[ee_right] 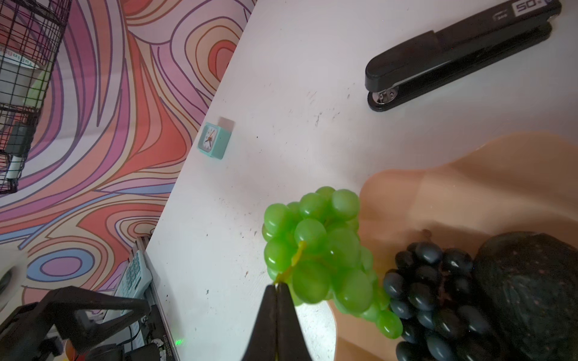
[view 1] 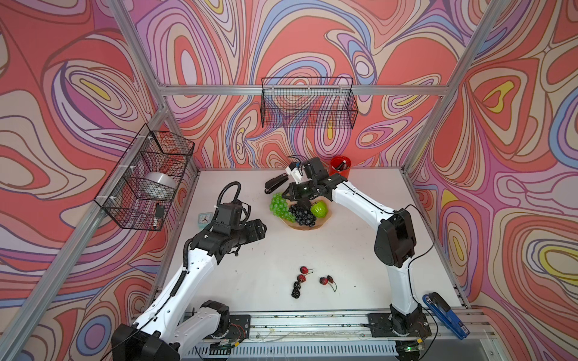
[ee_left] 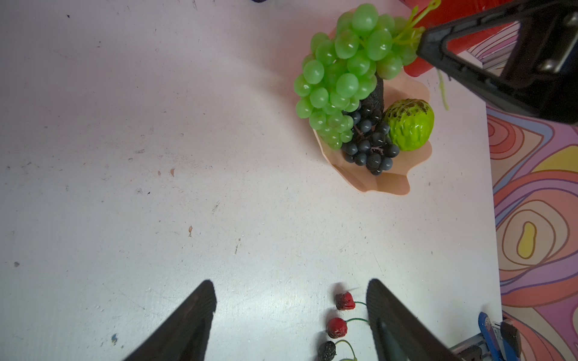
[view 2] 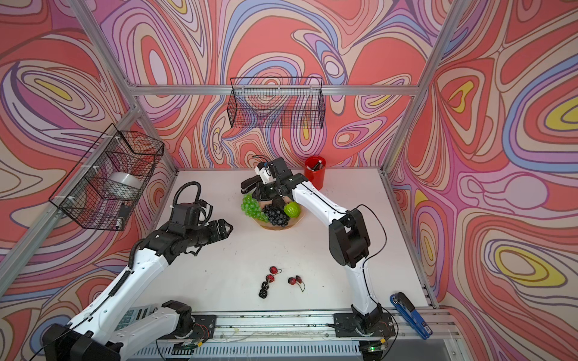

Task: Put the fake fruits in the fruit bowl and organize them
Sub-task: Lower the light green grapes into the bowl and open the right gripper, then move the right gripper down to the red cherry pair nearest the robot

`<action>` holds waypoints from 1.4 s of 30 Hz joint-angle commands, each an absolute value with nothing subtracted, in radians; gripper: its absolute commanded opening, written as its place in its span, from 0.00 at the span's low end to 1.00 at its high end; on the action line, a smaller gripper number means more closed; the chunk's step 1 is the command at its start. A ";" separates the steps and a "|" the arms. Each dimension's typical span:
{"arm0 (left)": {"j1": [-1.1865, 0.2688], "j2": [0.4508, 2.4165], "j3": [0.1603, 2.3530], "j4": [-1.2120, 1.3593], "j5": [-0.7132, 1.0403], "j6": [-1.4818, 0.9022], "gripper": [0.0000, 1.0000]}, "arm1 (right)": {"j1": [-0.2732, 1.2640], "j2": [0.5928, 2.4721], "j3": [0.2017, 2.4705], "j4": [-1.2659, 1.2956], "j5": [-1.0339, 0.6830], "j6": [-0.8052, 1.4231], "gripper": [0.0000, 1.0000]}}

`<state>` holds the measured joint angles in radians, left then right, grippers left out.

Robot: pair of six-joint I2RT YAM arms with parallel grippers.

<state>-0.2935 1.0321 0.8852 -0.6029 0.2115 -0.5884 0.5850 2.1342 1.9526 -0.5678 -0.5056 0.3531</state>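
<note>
Jaws of the right gripper (ee_right: 276,290) are pressed together on the thin yellow-green stem of the green grape bunch (ee_right: 322,250), pinching it at the very tip. The bunch drapes over the wavy rim of the fruit bowl (ee_right: 469,175), part of it inside and part hanging out over the desk (view 1: 344,250). Just beside it in the bowl lies the dark grape bunch (ee_right: 431,290), touching the green one, and against that sits the avocado (ee_right: 531,281). The lime-green fruit (view 1: 319,208) rests at the bowl's right side in both top views. Behind the bowl, toward the back wall, a black stapler (ee_right: 453,56) lies flat, and a red cup (view 1: 341,167) stands near the right arm. Jaws of the left gripper (ee_left: 291,297) are spread wide with nothing between them, held above bare desk well apart from the bowl. Near the front of the desk the cherries (view 1: 325,280) and the blackberries (view 1: 296,289) lie loose, not yet in the bowl. A small teal clock (ee_right: 214,140) stands by the left edge.
</note>
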 commanded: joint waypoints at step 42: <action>-0.289 1.055 0.904 -0.654 0.199 -0.588 0.79 | 0.446 2.314 1.952 -0.432 -0.363 0.303 0.04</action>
